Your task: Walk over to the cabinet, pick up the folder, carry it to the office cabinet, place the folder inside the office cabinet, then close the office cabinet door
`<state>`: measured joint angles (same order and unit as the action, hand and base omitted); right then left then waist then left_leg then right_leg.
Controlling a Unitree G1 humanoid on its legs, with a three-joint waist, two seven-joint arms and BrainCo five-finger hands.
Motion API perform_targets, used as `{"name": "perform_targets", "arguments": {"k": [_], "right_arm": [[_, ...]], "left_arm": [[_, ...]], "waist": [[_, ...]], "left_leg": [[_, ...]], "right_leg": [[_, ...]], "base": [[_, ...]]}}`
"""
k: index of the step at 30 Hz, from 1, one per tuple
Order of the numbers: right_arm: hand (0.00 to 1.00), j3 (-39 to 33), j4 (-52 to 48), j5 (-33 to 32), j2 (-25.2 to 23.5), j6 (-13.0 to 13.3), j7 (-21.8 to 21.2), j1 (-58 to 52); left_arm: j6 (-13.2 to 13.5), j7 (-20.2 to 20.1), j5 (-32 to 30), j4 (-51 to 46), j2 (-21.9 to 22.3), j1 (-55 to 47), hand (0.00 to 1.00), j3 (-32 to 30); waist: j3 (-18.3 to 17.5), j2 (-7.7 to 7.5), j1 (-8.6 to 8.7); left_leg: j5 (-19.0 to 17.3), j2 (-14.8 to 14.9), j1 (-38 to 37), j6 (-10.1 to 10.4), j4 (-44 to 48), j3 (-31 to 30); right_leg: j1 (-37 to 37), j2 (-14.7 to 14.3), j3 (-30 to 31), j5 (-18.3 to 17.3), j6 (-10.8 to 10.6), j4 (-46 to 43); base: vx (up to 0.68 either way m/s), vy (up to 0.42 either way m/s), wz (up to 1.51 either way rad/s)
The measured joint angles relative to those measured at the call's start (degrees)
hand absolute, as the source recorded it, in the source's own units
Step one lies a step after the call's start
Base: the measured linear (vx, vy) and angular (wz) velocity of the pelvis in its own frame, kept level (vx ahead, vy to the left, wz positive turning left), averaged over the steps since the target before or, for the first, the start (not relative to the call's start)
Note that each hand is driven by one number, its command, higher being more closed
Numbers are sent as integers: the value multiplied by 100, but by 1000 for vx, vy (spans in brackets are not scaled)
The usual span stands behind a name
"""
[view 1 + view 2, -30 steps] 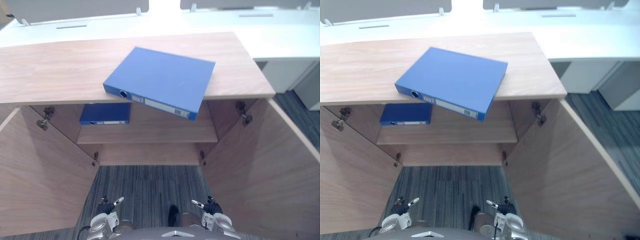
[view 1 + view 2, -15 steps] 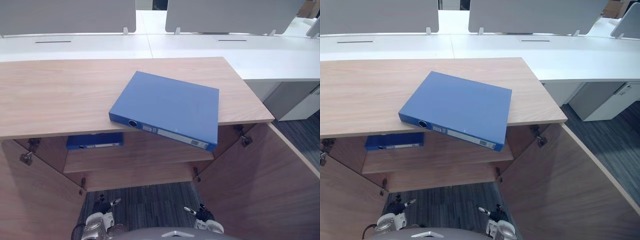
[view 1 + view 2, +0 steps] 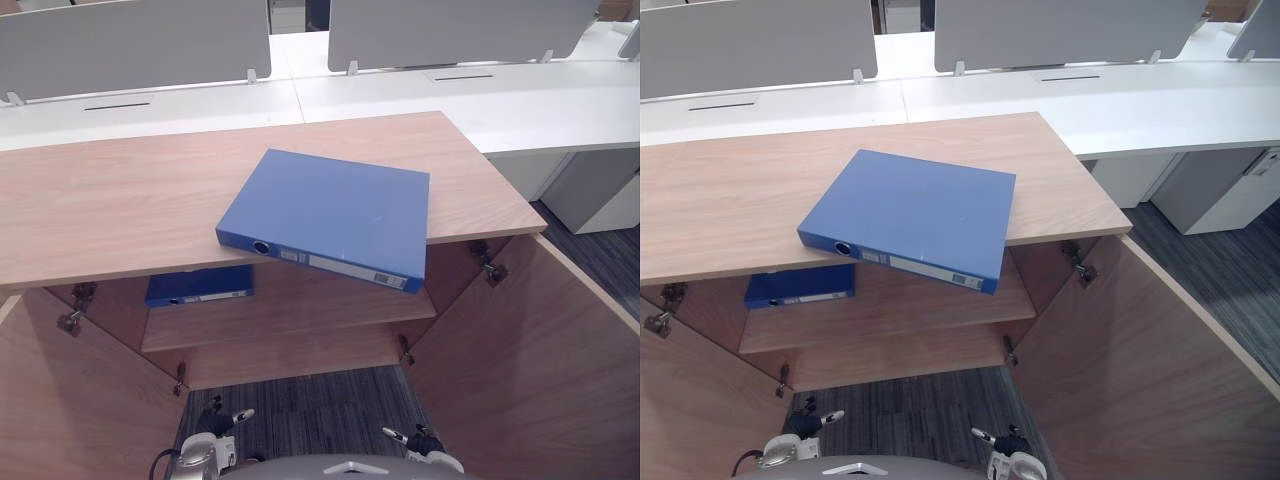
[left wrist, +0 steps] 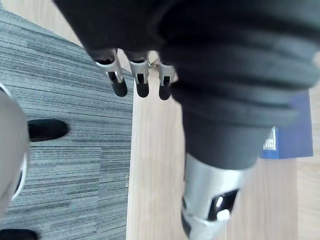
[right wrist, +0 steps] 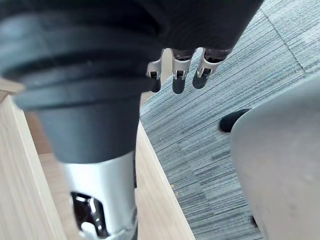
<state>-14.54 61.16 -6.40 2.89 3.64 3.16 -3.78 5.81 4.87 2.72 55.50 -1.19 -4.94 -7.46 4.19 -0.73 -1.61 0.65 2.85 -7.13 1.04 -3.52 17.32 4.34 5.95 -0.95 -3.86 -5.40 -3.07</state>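
Note:
A blue folder (image 3: 335, 213) lies flat on the wooden cabinet top (image 3: 120, 200), its spine corner overhanging the front edge. A second blue folder (image 3: 198, 286) lies on the shelf inside, at the left, and its corner shows in the left wrist view (image 4: 296, 136). Both cabinet doors stand wide open: left door (image 3: 70, 400), right door (image 3: 540, 370). My left hand (image 3: 212, 447) and right hand (image 3: 428, 447) hang low in front of the cabinet, well below the folder. The left hand's fingers (image 4: 141, 82) and the right hand's fingers (image 5: 178, 76) are straight and hold nothing.
White desks (image 3: 470, 90) with grey divider panels (image 3: 140, 45) stand behind the cabinet. A white pedestal unit (image 3: 1210, 185) sits at the right. Grey striped carpet (image 3: 300, 410) lies between the open doors.
The whole picture has shifted a little, so the camera has moved. The folder lies in the same place on the cabinet top. Both hands stay low and hold nothing.

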Motion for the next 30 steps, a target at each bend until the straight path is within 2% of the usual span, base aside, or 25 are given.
{"name": "perform_targets", "arguments": {"k": [2,5,7,11,14,20,25,30], "right_arm": [[0,105,-62,3,-7,-2,52,-6],[0,263,-260,8,-12,14,100,-71],[0,270,-458,7,-9,31,103,-180],[0,365,-662,11,-1,64,102,-287],[0,544,-707,24,-19,95,96,-306],[0,548,-848,170,-21,120,96,-464],[0,552,-817,215,-18,130,92,-498],[0,558,-605,229,10,219,89,-425]], "left_arm": [[1,128,-88,-834,-58,-277,0,92],[24,252,-183,-1954,-115,-659,0,92],[102,271,-186,-3037,-121,-987,0,94],[231,279,-299,-4354,-121,-1300,0,99],[481,383,-298,-5487,-118,-1507,0,104],[805,475,-292,-6674,-123,-1573,0,243],[916,480,-360,-7377,-351,-1585,0,490],[1026,648,-1150,-7757,-717,-1419,0,750]], "waist": [[64,-85,-22],[82,-101,-30],[78,-85,-54],[90,-35,-62],[78,12,-151],[53,11,-163],[-22,1,-157],[-79,21,-136]], "left_leg": [[74,-39,-8,0,-87,-28],[88,-81,-22,-14,-87,-36],[86,-133,-54,-15,-93,-64],[56,-193,-141,-2,-98,-176],[51,-180,-213,-5,-125,-194],[52,-149,-224,2,-93,-205],[60,-131,-326,-19,-93,-196],[58,-131,-400,-15,-94,-193]], "right_leg": [[-17,28,1,44,-20,47],[-11,69,4,51,-20,43],[7,124,0,45,-19,19],[164,202,-127,24,-49,14],[248,211,-157,6,-64,9],[270,190,-148,21,-104,-36],[376,169,-136,13,-93,-22],[455,158,-125,8,-88,-15]], "base": [[-144,20,3],[-86,21,0],[-73,35,1],[-45,22,15],[-30,0,6],[-2,-3,2],[4,-3,-1],[-7,-2,0]]}}
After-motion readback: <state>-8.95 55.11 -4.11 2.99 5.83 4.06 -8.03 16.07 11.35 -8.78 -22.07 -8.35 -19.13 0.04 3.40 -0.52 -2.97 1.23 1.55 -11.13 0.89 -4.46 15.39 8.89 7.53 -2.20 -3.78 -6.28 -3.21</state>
